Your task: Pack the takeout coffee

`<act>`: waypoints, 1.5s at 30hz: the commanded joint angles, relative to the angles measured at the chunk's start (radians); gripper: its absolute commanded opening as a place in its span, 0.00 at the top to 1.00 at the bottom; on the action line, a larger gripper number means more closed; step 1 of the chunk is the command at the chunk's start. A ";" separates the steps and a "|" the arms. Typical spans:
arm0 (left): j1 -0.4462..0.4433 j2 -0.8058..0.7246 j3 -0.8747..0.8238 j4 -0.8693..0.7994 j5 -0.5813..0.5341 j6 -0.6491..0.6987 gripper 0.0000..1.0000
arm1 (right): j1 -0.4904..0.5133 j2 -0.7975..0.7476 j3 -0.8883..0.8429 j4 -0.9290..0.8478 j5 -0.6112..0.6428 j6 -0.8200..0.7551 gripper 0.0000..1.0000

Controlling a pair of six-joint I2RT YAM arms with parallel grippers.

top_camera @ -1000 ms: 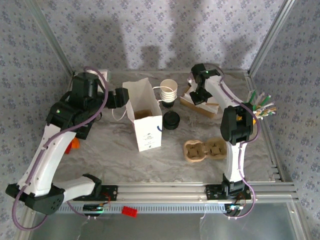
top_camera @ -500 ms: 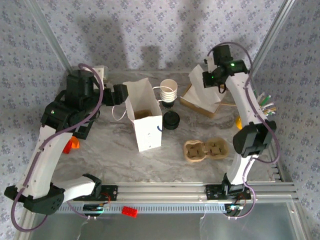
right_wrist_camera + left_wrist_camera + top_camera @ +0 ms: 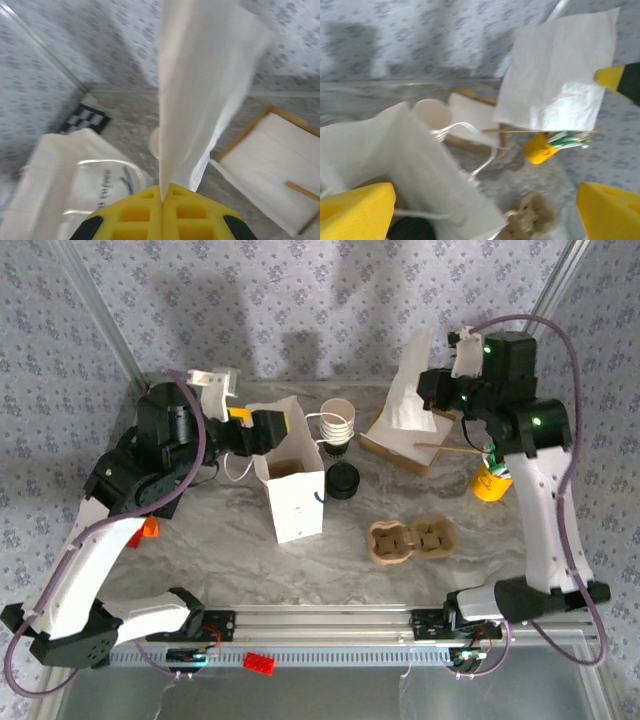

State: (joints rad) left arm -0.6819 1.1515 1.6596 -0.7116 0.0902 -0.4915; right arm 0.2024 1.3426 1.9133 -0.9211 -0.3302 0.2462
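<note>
**Counter (image 3: 200,530), marbled surface, patterned walls on three sides**

1. Paper bag (image 3: 292,485), white, standing upright and open at left of centre; small blue print on its near face, a brown base visible inside, white cord handles. Also seen from the left wrist (image 3: 420,160) and the right wrist (image 3: 75,165).
2. Paper cups (image 3: 338,420), white, nested stack, upright, just behind and right of the bag.
3. Lid (image 3: 343,480), black, round, lying on the counter just beside the bag's right face and in front of the cups.
4. Cup carrier (image 3: 410,540), brown moulded pulp, two wells, flat on the counter near the front, well apart from the bag.
5. Napkin tray (image 3: 405,450), wooden, shallow, holding white napkins, at back right; a wooden stir stick (image 3: 445,447) rests across its right edge.
6. Yellow cup (image 3: 488,483), standing upright at far right, with green-and-white stirrers (image 3: 565,140) poking out.
7. Napkin (image 3: 408,390), white, single sheet, lifted clear above the tray and hanging from one pinched edge.
8. Left gripper (image 3: 256,423), yellow pads spread wide, nothing between them, hovering at the bag's upper left rim; the bag mouth lies between the pads in the wrist view.
9. Right gripper (image 3: 162,192), raised above the tray, pads pressed together on the napkin's edge.
</note>
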 commanded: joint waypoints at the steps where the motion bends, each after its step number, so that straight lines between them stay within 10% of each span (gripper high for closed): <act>1: -0.076 0.033 -0.003 0.232 0.079 -0.043 0.04 | 0.018 -0.064 -0.019 0.048 -0.150 0.078 1.00; 15: -0.196 0.159 0.112 0.285 0.259 0.233 0.01 | 0.038 -0.089 0.047 0.150 -0.399 0.202 1.00; 29: -0.230 0.160 0.069 0.200 -0.002 0.423 0.01 | 0.096 -0.028 0.035 0.242 -0.510 0.236 1.00; 45: -0.187 0.224 0.230 -0.025 0.197 0.519 0.01 | 0.100 0.050 0.143 0.017 -0.732 0.060 1.00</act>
State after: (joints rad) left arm -0.8871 1.3914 1.8729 -0.6903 0.2558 0.0048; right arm 0.2955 1.3888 2.0209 -0.8555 -0.9813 0.3569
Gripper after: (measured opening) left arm 0.994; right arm 0.057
